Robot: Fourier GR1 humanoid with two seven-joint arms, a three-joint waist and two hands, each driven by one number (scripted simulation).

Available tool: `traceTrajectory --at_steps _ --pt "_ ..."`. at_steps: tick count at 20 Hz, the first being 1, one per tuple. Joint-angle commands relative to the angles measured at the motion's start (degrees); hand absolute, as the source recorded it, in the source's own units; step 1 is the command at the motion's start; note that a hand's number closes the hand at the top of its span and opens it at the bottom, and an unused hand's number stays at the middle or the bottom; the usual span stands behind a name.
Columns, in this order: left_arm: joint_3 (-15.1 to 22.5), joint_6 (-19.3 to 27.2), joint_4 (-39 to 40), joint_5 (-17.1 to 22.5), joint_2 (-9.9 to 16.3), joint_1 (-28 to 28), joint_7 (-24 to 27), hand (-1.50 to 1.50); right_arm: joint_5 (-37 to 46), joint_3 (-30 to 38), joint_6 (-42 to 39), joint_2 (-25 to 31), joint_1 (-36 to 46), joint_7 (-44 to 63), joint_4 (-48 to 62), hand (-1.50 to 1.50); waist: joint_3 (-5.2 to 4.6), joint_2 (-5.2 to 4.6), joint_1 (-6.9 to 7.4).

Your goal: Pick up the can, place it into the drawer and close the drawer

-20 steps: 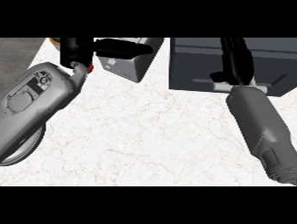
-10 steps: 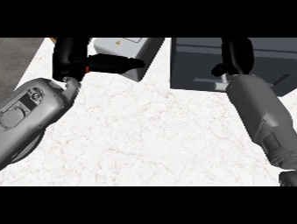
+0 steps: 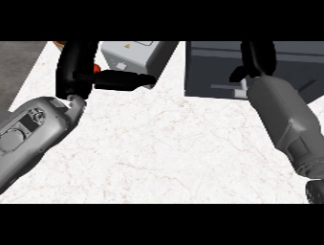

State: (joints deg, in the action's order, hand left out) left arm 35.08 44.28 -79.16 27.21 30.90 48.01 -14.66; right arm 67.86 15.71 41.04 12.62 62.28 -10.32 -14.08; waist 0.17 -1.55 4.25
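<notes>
Head view: while both forearms reach up the white counter [image 3: 164, 143], little of the can shows.
Can [image 3: 96, 69]: an orange-red sliver behind the left hand (axis unreadable).
Left hand [image 3: 87, 76]: fingers stretched out past it, not gripping it.
Right hand [image 3: 257, 60]: against the dark drawer [image 3: 291, 62]; spread unclear.

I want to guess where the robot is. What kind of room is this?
Probably a kitchen, seen from above. There is a white marbled counter top, a dark grey drawer unit standing at its far edge, and a light grey boxy appliance beside the black left hand. I cannot tell more of the room.
</notes>
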Motion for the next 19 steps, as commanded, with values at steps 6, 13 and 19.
traceTrajectory --at_steps 6,13,19 --pt "-0.88 -0.37 -1.30 -0.44 0.55 -4.04 1.87 -1.50 -14.99 11.86 -4.63 -4.74 5.78 -9.91 -3.44 -1.50 0.10 0.05 1.08" --pt "-2.30 -1.30 -3.60 0.32 1.60 -8.40 2.76 -1.50 -25.67 20.39 -12.01 -6.66 6.93 -15.49 -4.41 -1.50 -0.01 0.69 -0.07" --pt "-3.42 -1.29 -4.34 -2.04 1.57 -8.91 3.77 -1.50 -28.76 22.65 -12.84 -6.89 7.87 -17.74 -3.42 -1.50 -0.10 0.48 -1.06"
